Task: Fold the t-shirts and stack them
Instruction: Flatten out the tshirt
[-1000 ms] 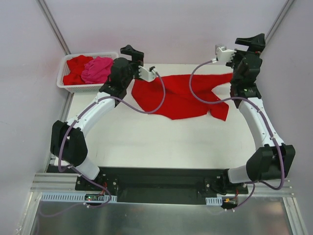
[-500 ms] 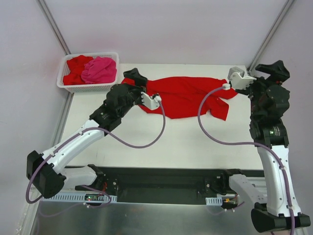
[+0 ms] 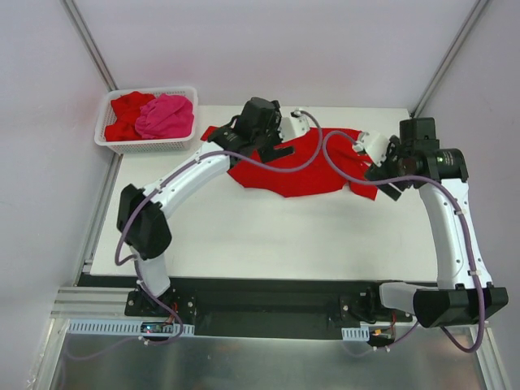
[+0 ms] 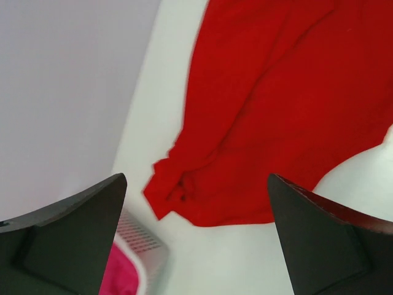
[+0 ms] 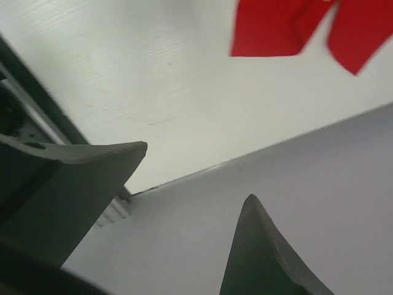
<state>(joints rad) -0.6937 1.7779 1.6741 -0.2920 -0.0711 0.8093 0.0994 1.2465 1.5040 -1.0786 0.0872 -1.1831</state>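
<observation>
Both arms have swung back in over the red t-shirt [image 3: 301, 166], which we now see lying loose and unfolded at the far side of the table [image 3: 244, 236]; folding hasn't begun; the left hand [image 4: 196, 181] hovers over it, spread wide, empty; the right hand [image 5: 196, 172] sits by the right sleeve [image 3: 366, 185], parted, gripping nothing.

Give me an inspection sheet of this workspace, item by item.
Surface: white table, no stains seen.
Job's things: red t-shirt lies unfolded near the far edge; pink t-shirt and second red t-shirt bunched in the basket.
Clutter: white basket at the far-left corner; nothing else seen.
Grippers: left gripper open above the red t-shirt; right gripper open, holding nothing.
Cables: purple cables loop over the red t-shirt.
Surroundings: pale walls, metal frame posts.
</observation>
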